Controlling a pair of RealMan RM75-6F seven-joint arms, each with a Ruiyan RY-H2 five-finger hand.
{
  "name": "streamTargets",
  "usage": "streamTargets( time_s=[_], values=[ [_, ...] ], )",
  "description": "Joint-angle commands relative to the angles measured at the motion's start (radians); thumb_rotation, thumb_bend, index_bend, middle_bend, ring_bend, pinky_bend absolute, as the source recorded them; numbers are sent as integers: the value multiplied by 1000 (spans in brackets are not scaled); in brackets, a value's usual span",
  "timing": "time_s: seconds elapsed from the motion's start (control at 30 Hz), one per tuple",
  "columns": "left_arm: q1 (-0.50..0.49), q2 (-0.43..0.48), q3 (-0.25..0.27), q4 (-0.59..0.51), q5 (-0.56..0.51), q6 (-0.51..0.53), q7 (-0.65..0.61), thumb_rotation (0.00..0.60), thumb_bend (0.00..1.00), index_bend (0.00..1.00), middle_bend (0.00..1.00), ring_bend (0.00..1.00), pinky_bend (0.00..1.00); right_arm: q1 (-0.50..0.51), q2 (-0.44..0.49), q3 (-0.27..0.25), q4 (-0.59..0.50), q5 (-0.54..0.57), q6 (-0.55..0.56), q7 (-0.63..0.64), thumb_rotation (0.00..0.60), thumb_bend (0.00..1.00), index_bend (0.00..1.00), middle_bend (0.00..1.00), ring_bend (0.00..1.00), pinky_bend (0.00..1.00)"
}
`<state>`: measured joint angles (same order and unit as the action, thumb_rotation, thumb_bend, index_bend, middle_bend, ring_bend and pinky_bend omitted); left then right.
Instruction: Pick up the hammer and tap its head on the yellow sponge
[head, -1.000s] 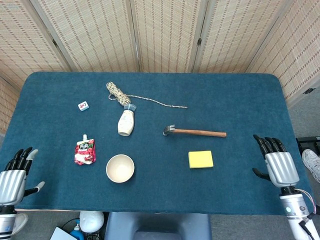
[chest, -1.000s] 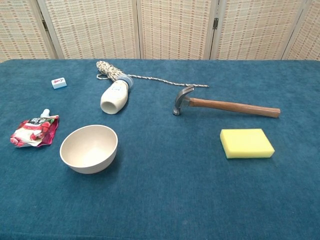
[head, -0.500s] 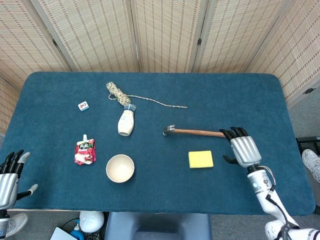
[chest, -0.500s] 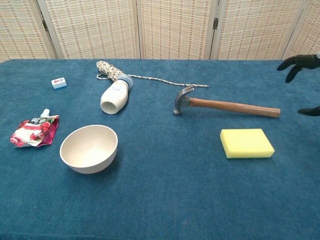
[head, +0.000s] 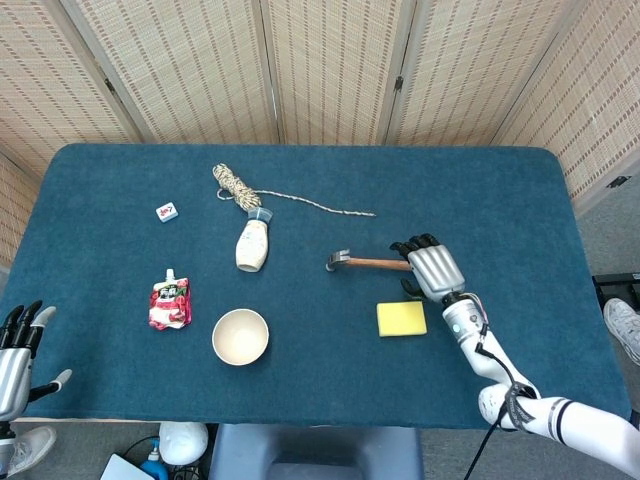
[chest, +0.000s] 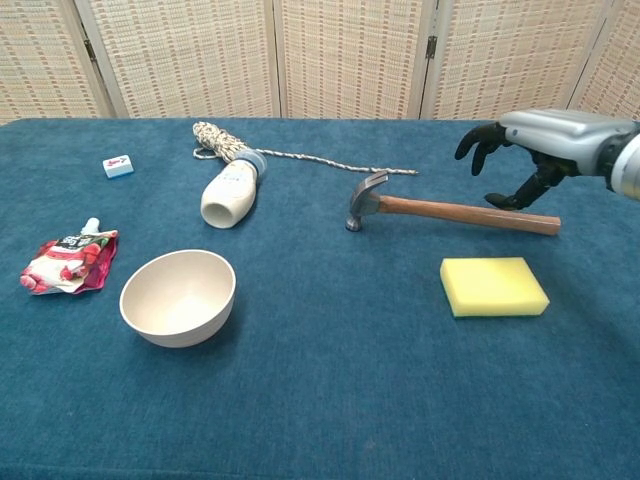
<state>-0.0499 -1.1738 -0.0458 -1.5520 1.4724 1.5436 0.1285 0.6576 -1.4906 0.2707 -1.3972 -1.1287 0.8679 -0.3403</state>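
The hammer (head: 365, 263) (chest: 440, 209) lies flat on the blue cloth, metal head to the left, wooden handle running right. Just in front of its handle end lies the yellow sponge (head: 401, 318) (chest: 493, 286). My right hand (head: 432, 268) (chest: 528, 150) hovers palm down above the right half of the handle, fingers spread and curved, holding nothing. The thumb reaches down close to the handle. My left hand (head: 18, 350) stays open at the near left table edge, seen only in the head view.
A cream bowl (chest: 178, 296) stands near the front left. A red pouch (chest: 68, 262), a white bottle (chest: 231, 191) on its side, a coil of rope (chest: 215, 139) with a trailing end and a small tile (chest: 118, 165) lie further left and back.
My right hand has swept from the right table edge leftward and now hangs over the hammer's handle. My left hand has barely moved at the left edge.
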Motion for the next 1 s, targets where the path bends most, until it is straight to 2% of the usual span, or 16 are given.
streamTargets(
  time_s=[0.03,0.17,0.5,0.83,1.0],
  values=[
    [1,2,0,0,-2,-3,0,600,144,153,86,47,232,50,-60,15,80,26,-36,12,600,310,244,326,216,280],
    [0,4,1,-2,-5,-9,1,600,145,158,86,47,232,92,-110,19,152,33,-59,34,600,310,244,326,216,327],
    [1,11,2,-8,-9,-18,2,600,144,160,86,47,232,173,-213,2,301,31,-110,55,600,321,246,330,234,330],
    [5,12,5,-7,-13,-23,0,600,144,165,86,47,232,206,-269,-20,388,43,-144,56,600,454,317,345,244,336],
    [6,12,4,-6,-14,-23,-2,600,144,165,86,47,232,212,-281,-23,409,61,-154,58,600,475,322,353,252,347]
  ],
)
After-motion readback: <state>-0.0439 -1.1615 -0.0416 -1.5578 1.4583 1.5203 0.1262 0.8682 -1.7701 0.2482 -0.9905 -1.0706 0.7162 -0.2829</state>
